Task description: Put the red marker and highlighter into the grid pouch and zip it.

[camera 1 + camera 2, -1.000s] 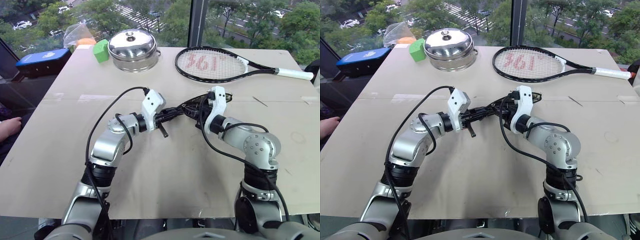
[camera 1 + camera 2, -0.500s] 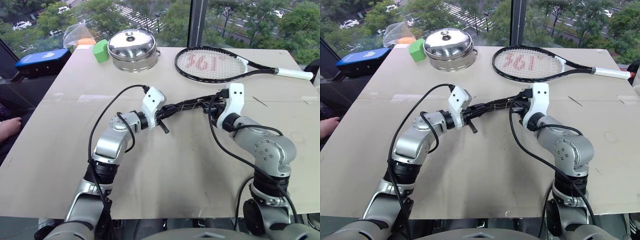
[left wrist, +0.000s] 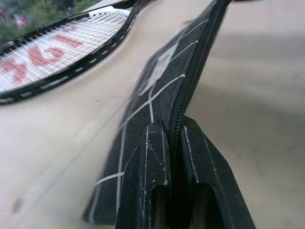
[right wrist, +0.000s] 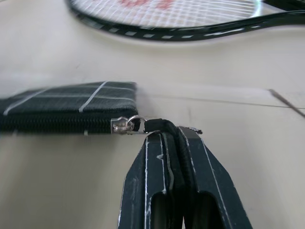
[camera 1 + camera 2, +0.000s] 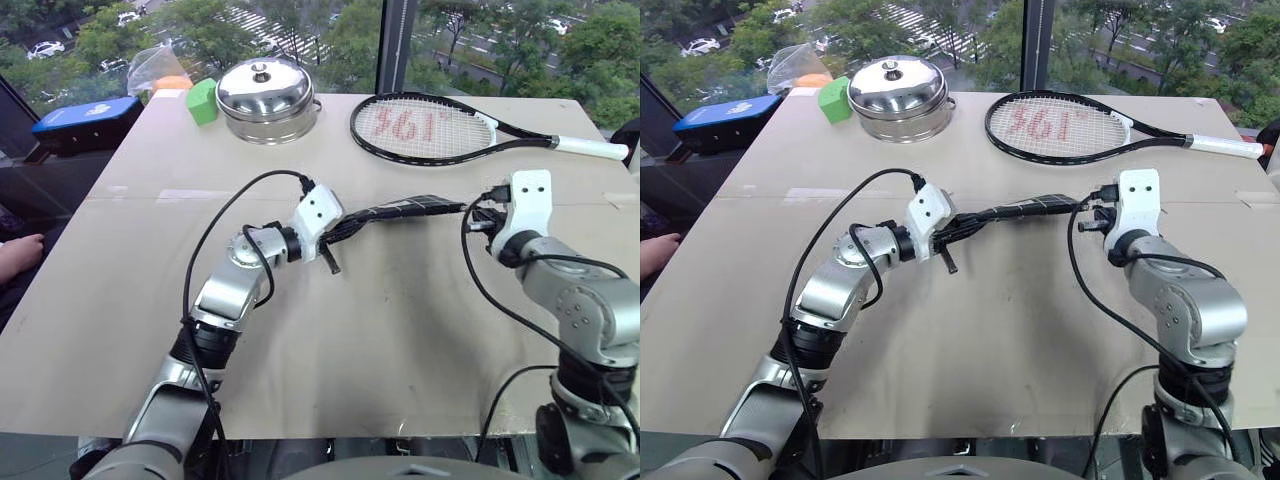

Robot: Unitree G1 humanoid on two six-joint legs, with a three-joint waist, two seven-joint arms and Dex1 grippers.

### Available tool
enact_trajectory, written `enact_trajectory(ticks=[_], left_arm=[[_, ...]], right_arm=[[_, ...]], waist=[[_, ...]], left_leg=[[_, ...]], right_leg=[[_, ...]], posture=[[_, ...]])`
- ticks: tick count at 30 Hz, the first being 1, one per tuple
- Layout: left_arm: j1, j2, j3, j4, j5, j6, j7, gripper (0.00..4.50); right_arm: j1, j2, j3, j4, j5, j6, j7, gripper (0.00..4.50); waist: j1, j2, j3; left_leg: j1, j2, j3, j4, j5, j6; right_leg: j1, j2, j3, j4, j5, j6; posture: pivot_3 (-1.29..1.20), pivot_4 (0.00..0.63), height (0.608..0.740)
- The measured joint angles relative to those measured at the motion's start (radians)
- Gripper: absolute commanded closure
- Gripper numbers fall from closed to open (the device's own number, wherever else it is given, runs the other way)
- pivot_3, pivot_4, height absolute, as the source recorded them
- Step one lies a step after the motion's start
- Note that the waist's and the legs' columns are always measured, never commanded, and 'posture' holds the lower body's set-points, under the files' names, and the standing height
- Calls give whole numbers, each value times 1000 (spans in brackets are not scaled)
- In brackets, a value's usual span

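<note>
Right gripper [image 4: 170, 130] farther right; racket [image 5: 425, 128] "361°".

Black, white-gridded grid pouch [image 5: 400, 211]

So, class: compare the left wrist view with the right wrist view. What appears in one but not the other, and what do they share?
Left wrist view alone: the left gripper clamped on the grid pouch at its zipper edge, and the pouch's small white label.
Right wrist view alone: the right gripper shut on the pull cord, and the metal zipper slider at the pouch's end.
Both: the pouch, the tennis racket and the table.
</note>
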Motion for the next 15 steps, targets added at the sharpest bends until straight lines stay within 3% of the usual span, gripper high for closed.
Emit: enact_trajectory(ticks=[1, 4, 5, 6, 7, 8, 9, 11, 12, 15], left_arm=[[1, 5, -3, 5, 8, -18, -5, 4500], [55, 53, -20, 48, 31, -187, -86, 3548], [58, 53, -20, 48, 26, -190, -93, 3183], [74, 55, -12, 38, -17, -175, -130, 2812], [108, 79, 15, 14, -82, -130, -179, 2147], [122, 96, 31, 4, -107, -103, -197, 1901], [144, 126, 57, -22, -169, -29, -231, 1298], [199, 201, 120, -65, -267, 89, -292, 495], [216, 218, 142, -80, -296, 120, -306, 59], [311, 300, 234, -127, -390, 198, -373, 59]], right_arm=[[11, -6, 2, -3, 2, -9, 14, 3935], [163, -197, 73, -37, -27, -152, 194, 2881], [176, -205, 73, -39, -31, -164, 203, 2535], [257, -242, 64, -53, -34, -235, 266, 2205], [372, -274, 34, -80, -31, -322, 352, 1518], [419, -279, 17, -85, -30, -353, 385, 1261], [516, -285, -33, -89, -23, -432, 459, 658], [660, -295, -145, -93, -11, -558, 573, 0], [703, -293, -191, -95, -2, -605, 614, 0], [859, -285, -366, -115, 30, -782, 771, 0]], waist=[[0, 0, 0], [3, 1, 0], [5, 0, 0], [10, 0, 0], [16, -1, 0], [17, -1, 0], [19, 0, 0], [20, 1, 0], [20, 1, 1], [23, 1, 1]], left_leg=[[0, 0, 0, 0, 0, 0], [-1, 0, 1, 0, 0, 1], [-1, 0, 1, 0, 0, 1], [-1, 0, 0, 0, -1, 1], [-1, 0, 0, 0, -1, 1], [-1, 0, 0, 0, -1, 1], [-1, 0, 0, 0, -1, 1], [0, 1, 1, 0, -1, 1], [1, 1, 1, 0, -1, 1], [3, 1, 0, 1, -1, 1]], right_leg=[[0, 0, 0, 0, 0, 0], [0, -2, 0, -2, -1, -1], [0, -2, 0, -3, -1, -1], [0, -2, 0, -3, -1, -1], [0, -2, -1, -3, -1, 0], [0, -2, -1, -3, -1, 1], [0, -1, 0, -3, -1, 1], [0, -1, 1, -2, -2, 3], [0, -1, 1, -2, -4, 5], [1, -2, 0, -2, -7, 2]], posture=[[0, 150, 740], [0, 150, 740], [0, 150, 740], [0, 150, 740], [0, 150, 740], [0, 150, 740], [0, 150, 740], [0, 150, 740], [0, 150, 740], [0, 150, 740]])
